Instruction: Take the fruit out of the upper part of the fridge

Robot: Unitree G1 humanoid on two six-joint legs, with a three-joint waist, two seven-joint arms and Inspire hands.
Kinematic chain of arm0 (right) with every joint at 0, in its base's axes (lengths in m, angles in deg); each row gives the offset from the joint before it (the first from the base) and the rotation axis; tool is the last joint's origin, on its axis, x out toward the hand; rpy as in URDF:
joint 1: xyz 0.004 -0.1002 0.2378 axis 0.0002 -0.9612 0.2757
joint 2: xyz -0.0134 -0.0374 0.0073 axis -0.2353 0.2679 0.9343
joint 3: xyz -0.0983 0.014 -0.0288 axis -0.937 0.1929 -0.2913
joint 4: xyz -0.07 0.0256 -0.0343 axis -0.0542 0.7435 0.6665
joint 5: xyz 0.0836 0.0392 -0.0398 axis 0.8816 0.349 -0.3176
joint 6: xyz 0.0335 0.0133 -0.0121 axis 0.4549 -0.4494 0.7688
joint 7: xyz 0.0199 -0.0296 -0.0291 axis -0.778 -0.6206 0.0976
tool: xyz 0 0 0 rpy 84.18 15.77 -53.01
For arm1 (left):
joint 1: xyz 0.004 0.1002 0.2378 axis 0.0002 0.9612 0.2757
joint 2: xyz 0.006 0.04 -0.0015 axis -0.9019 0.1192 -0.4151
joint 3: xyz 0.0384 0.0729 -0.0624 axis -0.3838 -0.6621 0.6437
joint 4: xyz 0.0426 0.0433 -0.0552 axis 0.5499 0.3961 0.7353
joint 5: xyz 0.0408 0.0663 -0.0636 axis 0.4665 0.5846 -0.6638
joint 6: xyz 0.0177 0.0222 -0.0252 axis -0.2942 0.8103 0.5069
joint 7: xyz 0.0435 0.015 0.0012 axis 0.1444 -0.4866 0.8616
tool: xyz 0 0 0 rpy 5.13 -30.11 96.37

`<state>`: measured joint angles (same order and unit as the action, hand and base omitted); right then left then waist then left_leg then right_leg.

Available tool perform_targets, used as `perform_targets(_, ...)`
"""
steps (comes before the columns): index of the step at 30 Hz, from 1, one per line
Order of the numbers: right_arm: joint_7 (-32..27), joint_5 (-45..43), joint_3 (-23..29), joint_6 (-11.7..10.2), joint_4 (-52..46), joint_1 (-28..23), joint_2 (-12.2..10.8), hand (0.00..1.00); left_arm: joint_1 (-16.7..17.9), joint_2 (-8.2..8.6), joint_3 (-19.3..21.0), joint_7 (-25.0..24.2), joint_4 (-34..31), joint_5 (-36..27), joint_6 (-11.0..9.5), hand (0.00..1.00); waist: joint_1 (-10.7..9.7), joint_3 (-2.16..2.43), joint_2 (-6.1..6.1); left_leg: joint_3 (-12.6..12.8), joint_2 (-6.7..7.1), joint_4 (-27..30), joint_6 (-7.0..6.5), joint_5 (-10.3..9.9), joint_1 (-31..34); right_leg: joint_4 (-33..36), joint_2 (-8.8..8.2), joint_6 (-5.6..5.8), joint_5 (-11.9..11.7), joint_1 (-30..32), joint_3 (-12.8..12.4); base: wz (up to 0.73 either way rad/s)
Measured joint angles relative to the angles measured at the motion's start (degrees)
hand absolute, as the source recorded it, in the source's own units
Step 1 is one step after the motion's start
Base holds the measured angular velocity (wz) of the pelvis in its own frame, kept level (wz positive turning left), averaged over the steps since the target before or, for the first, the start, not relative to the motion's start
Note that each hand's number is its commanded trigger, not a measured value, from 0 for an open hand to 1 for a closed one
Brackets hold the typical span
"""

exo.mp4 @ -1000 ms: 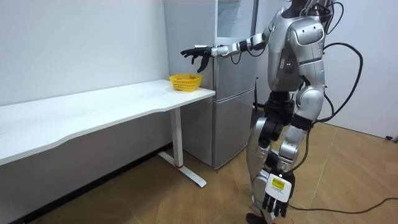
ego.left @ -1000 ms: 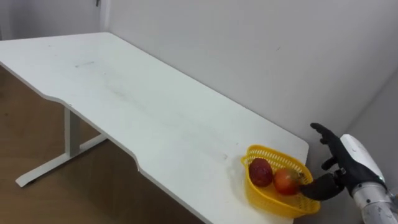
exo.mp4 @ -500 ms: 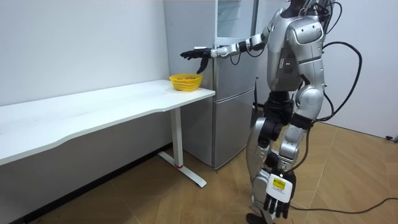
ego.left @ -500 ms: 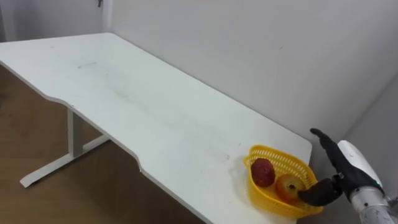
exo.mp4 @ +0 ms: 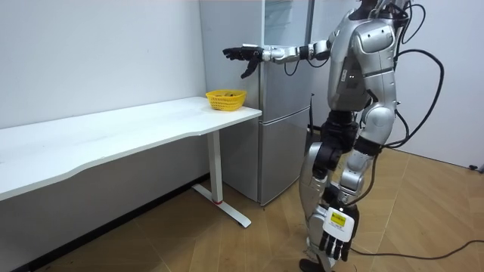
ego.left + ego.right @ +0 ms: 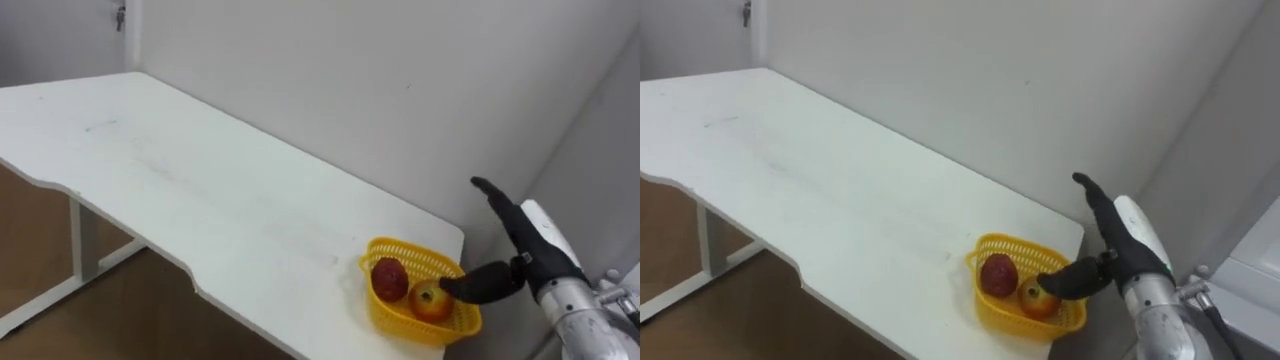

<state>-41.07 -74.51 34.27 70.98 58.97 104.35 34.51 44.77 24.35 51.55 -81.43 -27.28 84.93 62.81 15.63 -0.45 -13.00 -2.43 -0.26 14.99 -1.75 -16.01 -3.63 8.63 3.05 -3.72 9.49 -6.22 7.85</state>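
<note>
The right hand, fingers spread and empty, hung above a yellow plastic basket with two red fruits at the white table's end, beside the grey fridge. The left hand hung relaxed.

Fridge top beyond upper edge

**Fridge and the fruit basket, where they sit**

The tall silver-grey fridge stands upright just beside the end of the white table. A yellow mesh basket sits upright on the table corner nearest the fridge. It holds two fruits side by side: a dark red fruit on the left and a red-yellow apple on the right.
</note>
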Motion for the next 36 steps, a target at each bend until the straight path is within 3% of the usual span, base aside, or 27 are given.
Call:
perform_targets(4,-0.3,0.3,3.2,-0.1,-6.9,-1.1,0.0,0.00,1.1,1.01,1.3,0.1,0.0,0.0,-0.9,0.00,-0.6,0.71,1.79,0.8,0.05,-1.1,0.09,0.1,-0.7,0.0,0.06,0.02,0.0,-0.4,0.0,-0.10)
perform_targets(8,0.1,-0.7,4.1,-2.2,-17.4,-5.2,0.0,0.00,0.8,2.67,2.1,1.3,-0.2,0.0,-1.3,0.00,-1.7,0.37,3.71,0.7,0.07,-1.6,0.12,0.3,-2.4,0.0,0.21,0.01,0.0,-1.6,-1.0,-0.03)
perform_targets(14,2.0,2.7,4.4,-3.4,-24.3,-7.5,-0.6,0.00,-0.1,3.17,1.7,1.5,-0.4,-0.5,-3.5,0.00,-3.0,-0.08,4.58,2.1,-0.32,-1.8,0.14,0.3,-3.3,-0.1,0.43,0.01,0.0,-1.6,-3.3,-0.12)
perform_targets(17,4.3,2.4,4.5,-4.0,-27.8,-9.0,-0.6,0.00,-0.8,3.25,1.7,1.5,-0.4,-0.5,-3.7,0.00,-4.7,0.16,5.08,2.3,-0.34,-2.1,0.12,0.4,-3.1,0.0,0.40,0.01,0.0,-1.4,-3.8,-0.10)
perform_targets(22,11.5,6.5,4.5,-4.5,-30.2,-12.4,-1.3,0.00,-2.8,3.42,0.4,1.5,-0.5,-0.6,-3.8,0.00,-6.0,0.02,5.92,2.9,-0.45,-2.4,0.09,0.4,-4.0,0.1,0.62,0.02,0.0,-1.7,-5.5,-0.16)
perform_targets(28,19.2,9.5,4.5,-4.4,-35.8,-19.8,-2.1,0.00,-4.7,3.50,-1.8,1.5,-0.2,-2.8,-5.4,0.00,-7.6,0.42,7.55,4.2,-0.75,-2.5,0.11,0.3,-4.2,0.3,0.86,0.00,0.0,-1.3,-6.4,-0.12)
perform_targets(30,20.3,9.7,4.6,-4.6,-36.5,-21.2,-3.3,0.00,-5.3,3.50,-2.1,1.8,1.6,-2.8,-6.4,0.00,-7.7,0.31,8.01,4.5,-0.84,-2.9,0.19,0.4,-4.8,0.4,1.00,-0.01,0.0,-1.5,-7.0,-0.15)
perform_targets(33,21.2,10.0,5.8,-5.2,-38.6,-26.4,-7.6,0.00,-5.6,4.22,-2.3,2.7,3.8,-2.8,-8.5,0.00,-8.0,0.54,8.71,5.1,-0.98,-3.3,0.23,0.4,-5.1,0.4,1.16,-0.02,0.0,-1.6,-7.6,-0.07)
perform_targets(36,21.9,9.2,6.9,-5.3,-41.4,-30.5,-10.9,0.00,-5.5,5.41,-2.3,2.5,5.3,-2.8,-8.7,0.00,-9.0,0.54,9.92,5.5,-0.91,-3.5,0.20,0.4,-5.4,0.4,1.16,-0.01,0.0,-1.5,-8.2,-0.08)
